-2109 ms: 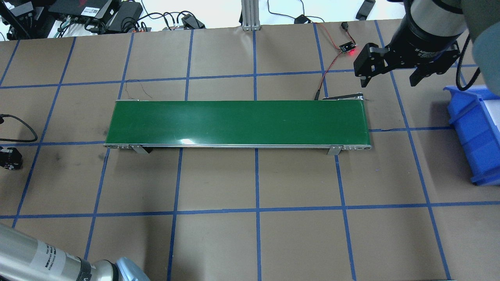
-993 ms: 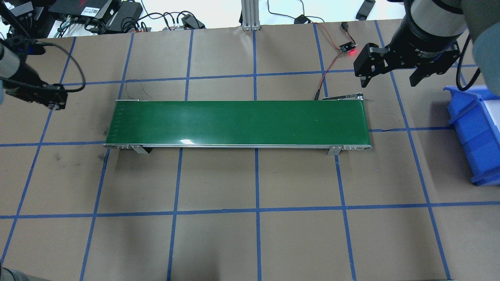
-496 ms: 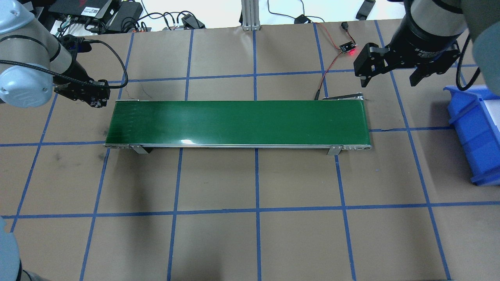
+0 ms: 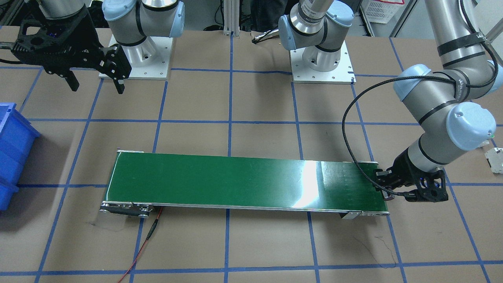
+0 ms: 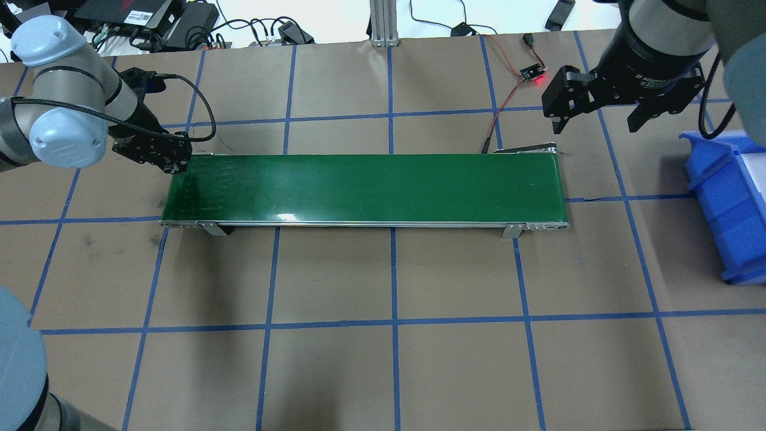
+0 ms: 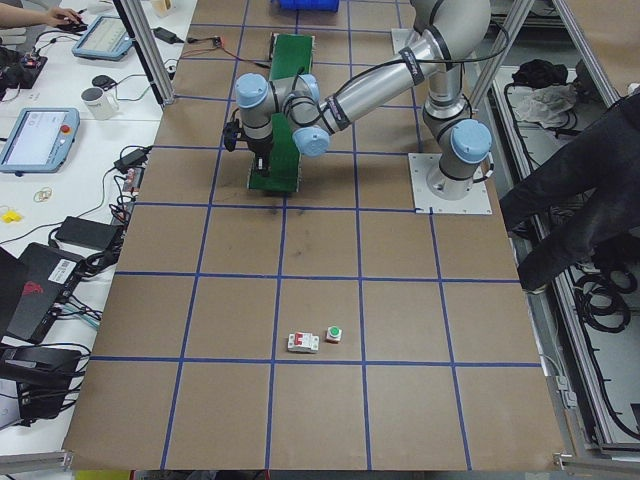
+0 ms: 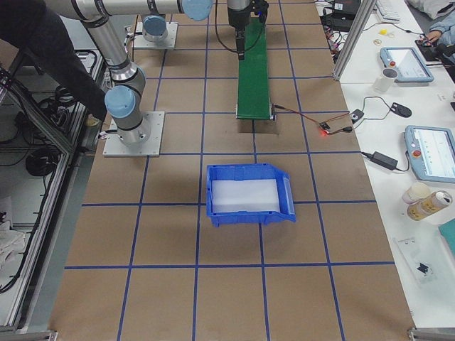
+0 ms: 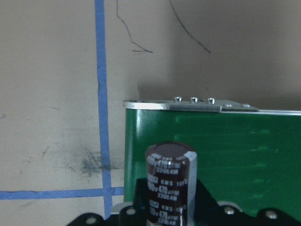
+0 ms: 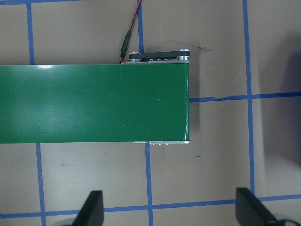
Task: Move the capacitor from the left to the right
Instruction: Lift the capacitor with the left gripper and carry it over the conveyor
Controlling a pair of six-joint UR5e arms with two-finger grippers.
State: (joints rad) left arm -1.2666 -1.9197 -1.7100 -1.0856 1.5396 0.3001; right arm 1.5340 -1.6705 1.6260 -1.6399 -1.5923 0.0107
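Loose parts: a white-grey blocky part and a white part with a green cap are seen just beside each other on the brown table, at the robot's left end, well apart from the belt.
Capacitor: the capacitor is held by its lower part in the left gripper, its free end pointing outward and seen against the left end of the belt.
Left gripper: it is closed narrowly on the capacitor, a black finger being pressed to each side.
Conveyor belt: the green conveyor belt is laid lengthwise across the table.
Right gripper: the right gripper is held wide apart with nothing between the fingers, above the table beyond the belt's right end.
Blue bin: a blue bin is set on the table past that end.
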